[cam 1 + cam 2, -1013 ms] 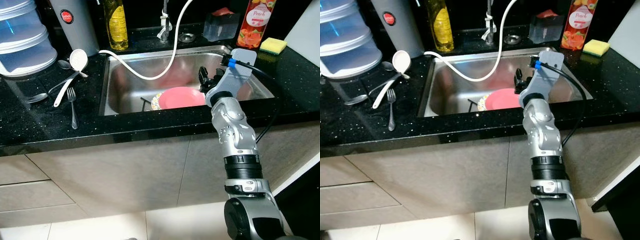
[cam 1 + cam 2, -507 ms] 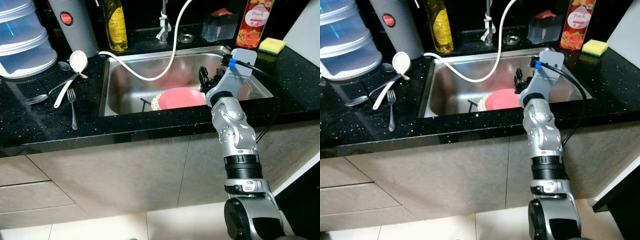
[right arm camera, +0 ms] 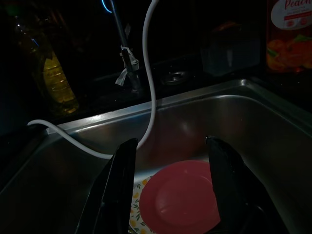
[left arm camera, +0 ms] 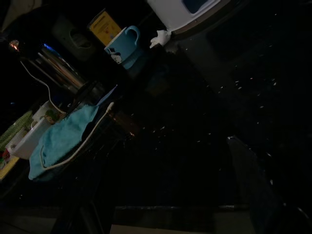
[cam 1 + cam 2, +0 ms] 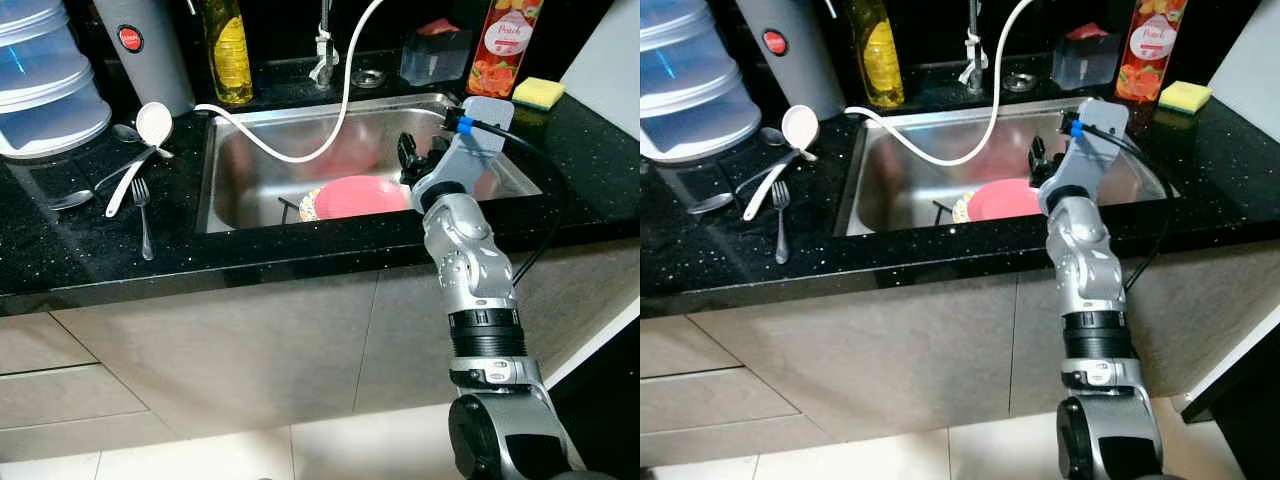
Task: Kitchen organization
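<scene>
**Right tool spread over pink plate in sink**

Right tool hangs above the sink, fingers wide apart, gripping nothing, aimed level toward the back of the sink. Plate is round, so no long axis; it lies near flat, face up, partly over a floral plate toward the sink's front wall. White hose curves from the tap across the sink's back. Fork and ladle lie on the worktop left of the sink. Left tool: can't tell, wrist view too dark.
</scene>
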You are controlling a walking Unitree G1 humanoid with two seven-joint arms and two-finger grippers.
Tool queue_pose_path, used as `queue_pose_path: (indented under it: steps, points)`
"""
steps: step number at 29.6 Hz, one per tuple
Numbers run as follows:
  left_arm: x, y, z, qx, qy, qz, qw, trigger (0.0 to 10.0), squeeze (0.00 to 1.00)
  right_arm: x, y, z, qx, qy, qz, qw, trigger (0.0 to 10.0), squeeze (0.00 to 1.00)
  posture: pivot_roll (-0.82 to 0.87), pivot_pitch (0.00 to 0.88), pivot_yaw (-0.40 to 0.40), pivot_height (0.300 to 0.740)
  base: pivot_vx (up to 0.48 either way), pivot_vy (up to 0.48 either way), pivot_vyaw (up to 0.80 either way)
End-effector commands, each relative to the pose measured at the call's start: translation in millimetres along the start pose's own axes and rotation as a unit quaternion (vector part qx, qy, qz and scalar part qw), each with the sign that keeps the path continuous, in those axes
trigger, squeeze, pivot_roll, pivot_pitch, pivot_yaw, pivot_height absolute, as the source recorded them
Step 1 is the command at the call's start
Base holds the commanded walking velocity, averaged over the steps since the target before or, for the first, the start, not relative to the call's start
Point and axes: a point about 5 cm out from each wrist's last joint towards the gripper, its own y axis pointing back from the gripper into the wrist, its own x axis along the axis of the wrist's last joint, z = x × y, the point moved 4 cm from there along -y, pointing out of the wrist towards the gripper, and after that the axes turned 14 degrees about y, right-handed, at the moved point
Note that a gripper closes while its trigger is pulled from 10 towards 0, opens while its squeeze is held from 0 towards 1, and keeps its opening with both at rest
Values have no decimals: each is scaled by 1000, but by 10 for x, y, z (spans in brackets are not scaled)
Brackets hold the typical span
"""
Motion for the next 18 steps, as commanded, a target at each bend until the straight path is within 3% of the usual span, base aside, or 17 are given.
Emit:
queue_pose_path:
  steps: [1,8,13,18]
  points:
    - [-243,100,103,-16,-4,-40,999,10000,0,44,-12,-46,11,-1,2,1000,10000,0,46,0,43,740,0,0,0]
    - [-253,128,237,-58,-51,-34,996,10000,0,26,0,-73,13,-3,0,1000,10000,0,52,0,49,740,0,0,0]
    - [-261,140,282,-75,-54,-34,995,10000,0,14,4,-61,11,-4,-2,1000,10000,0,54,0,52,740,0,0,0]
    - [-326,129,272,-74,-44,-62,994,10000,0,-1,-4,-80,12,-6,-4,1000,10000,0,62,0,52,740,0,0,0]
